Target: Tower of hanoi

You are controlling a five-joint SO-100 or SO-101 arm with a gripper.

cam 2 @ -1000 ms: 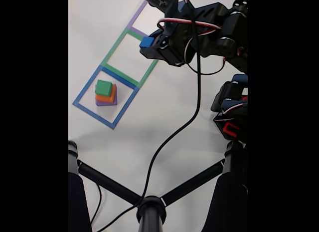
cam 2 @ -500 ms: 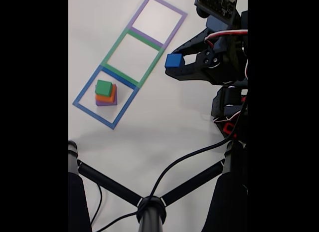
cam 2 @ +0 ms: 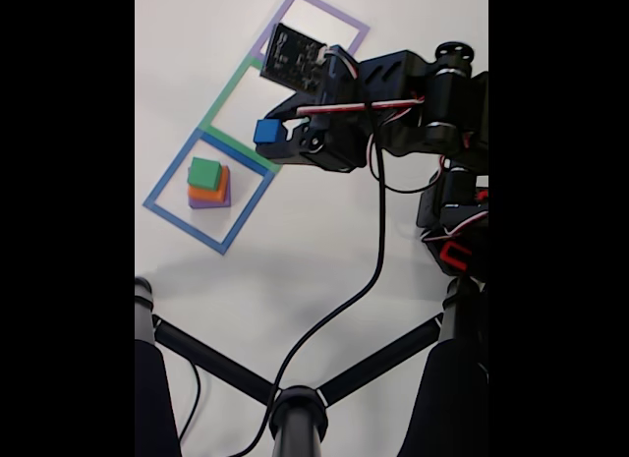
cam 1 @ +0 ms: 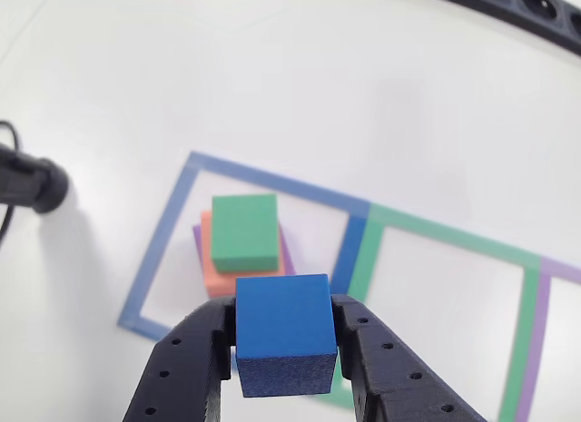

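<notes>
Claw (cam 1: 286, 349) grips blue cube (cam 1: 284, 336) on opposite flat faces, held above the worktop (cam 2: 295, 241) at 2 o'clock from the stack (cam 2: 207, 183); cube looks light, rigid

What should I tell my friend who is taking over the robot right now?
Gripper: jaws shut on the blue cube, held in the air.
Stack: green block on an orange block on a purple block, inside the blue square.
The green square and purple square hold no blocks.
Done: blue cube picked up.
Left: probably set it down on the green block, which lies just beyond the cube in the other view, then open the jaws.
</notes>
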